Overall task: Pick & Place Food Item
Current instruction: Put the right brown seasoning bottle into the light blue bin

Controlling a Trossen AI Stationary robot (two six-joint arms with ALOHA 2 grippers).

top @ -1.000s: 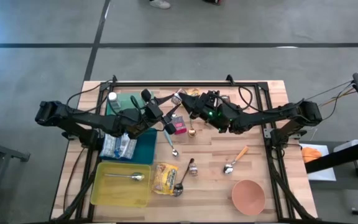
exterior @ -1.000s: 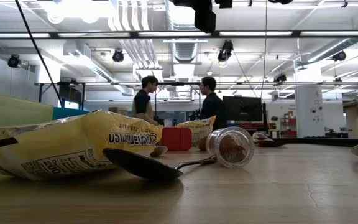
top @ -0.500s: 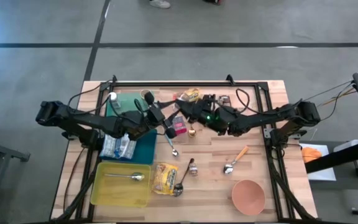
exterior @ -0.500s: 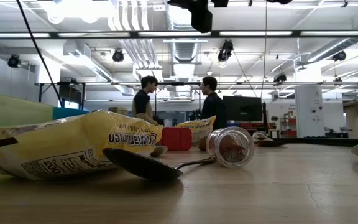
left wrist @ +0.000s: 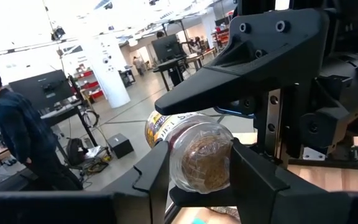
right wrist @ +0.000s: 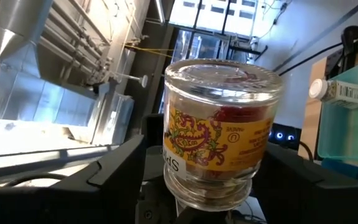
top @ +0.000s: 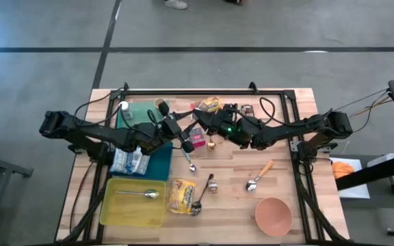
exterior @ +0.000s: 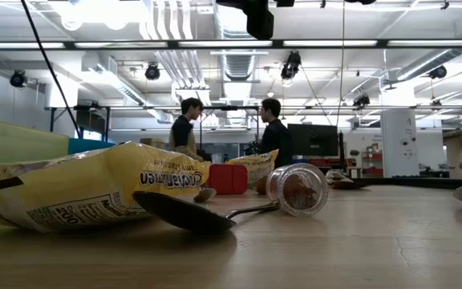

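Mid-handover above the far middle of the table [top: 279, 184]: spice jar [left wrist: 199, 155] held aloft between both grippers, well clear of the wood. Left gripper [left wrist: 197, 171] pinching the jar, one finger either side of the glass. Right gripper [right wrist: 207, 168] spread wide, fingers flanking the jar without clearly pressing it. Jar's long axis running roughly left to right, from one gripper toward the other; left arm judged the sole carrier now.

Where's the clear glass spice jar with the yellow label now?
The clear glass spice jar is held off the table between the two arms, clamped by the left gripper, above the red box.
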